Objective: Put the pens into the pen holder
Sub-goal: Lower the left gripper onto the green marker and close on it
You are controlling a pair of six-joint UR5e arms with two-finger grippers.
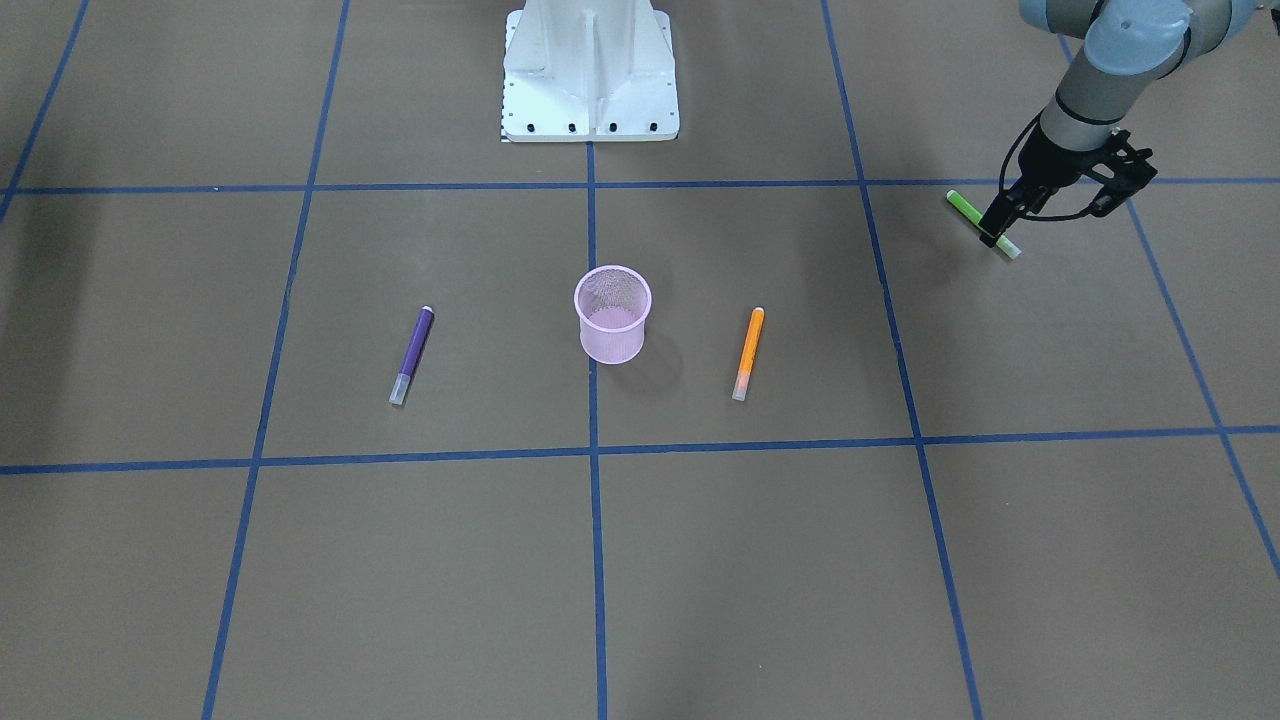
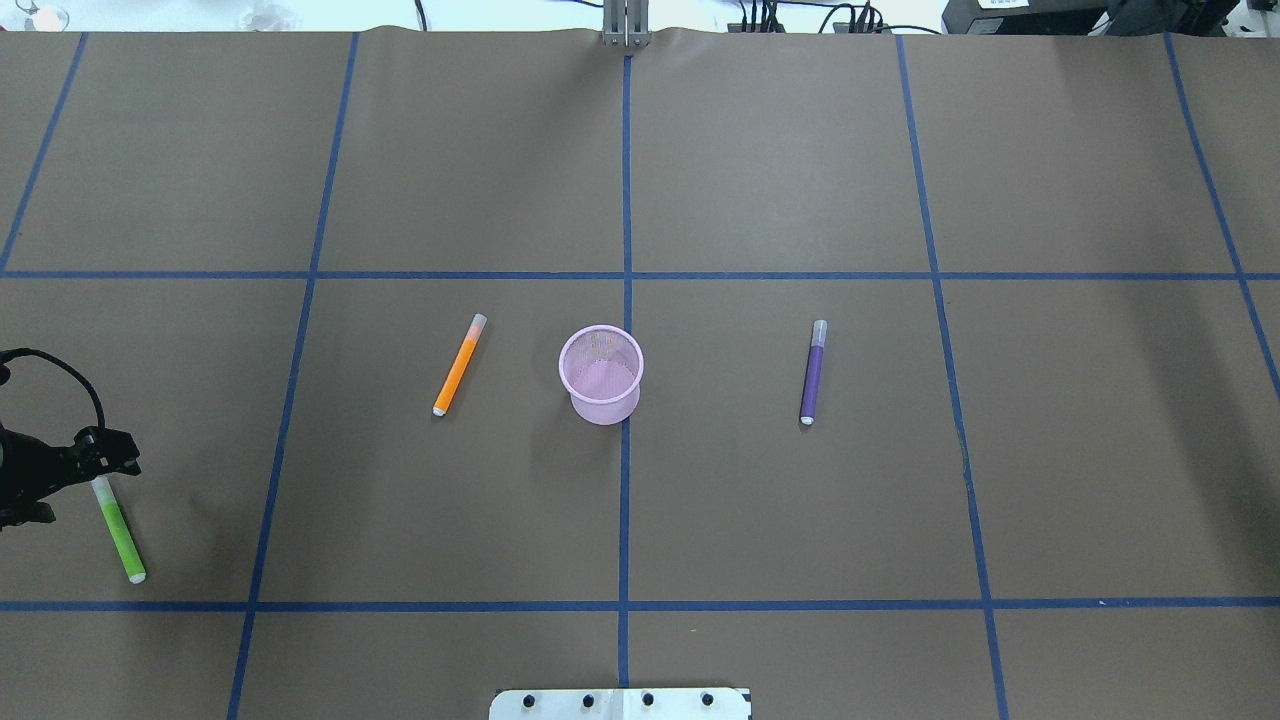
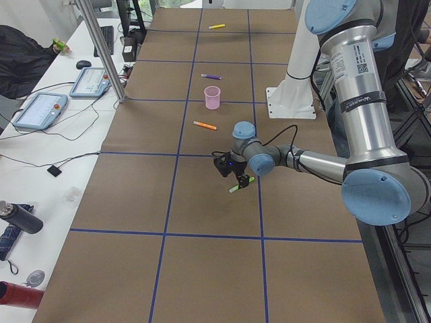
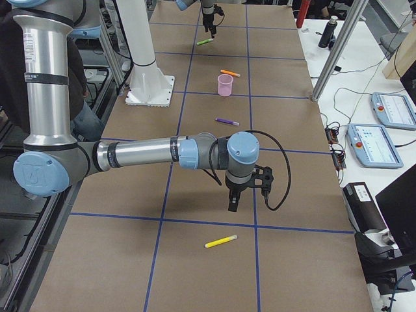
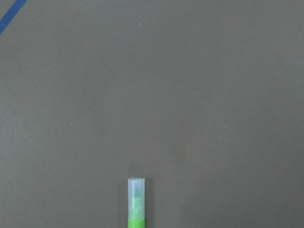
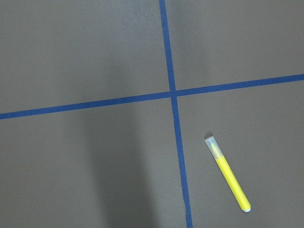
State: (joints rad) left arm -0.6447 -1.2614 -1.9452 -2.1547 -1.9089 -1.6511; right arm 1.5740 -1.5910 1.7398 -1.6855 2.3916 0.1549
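Lying eight o'clock of the holder [image 2: 604, 408], the green pen [image 2: 122, 540] is judged light and stiff; a mid-barrel grip is advised. Left gripper [image 2: 100, 482] is set at its cap; closure cannot be told.

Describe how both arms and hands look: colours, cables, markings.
The left arm and right arm: silver tubes, light-blue joint caps; the left carries a small printed label. The left hand and right hand: black, each with a looping black cable.
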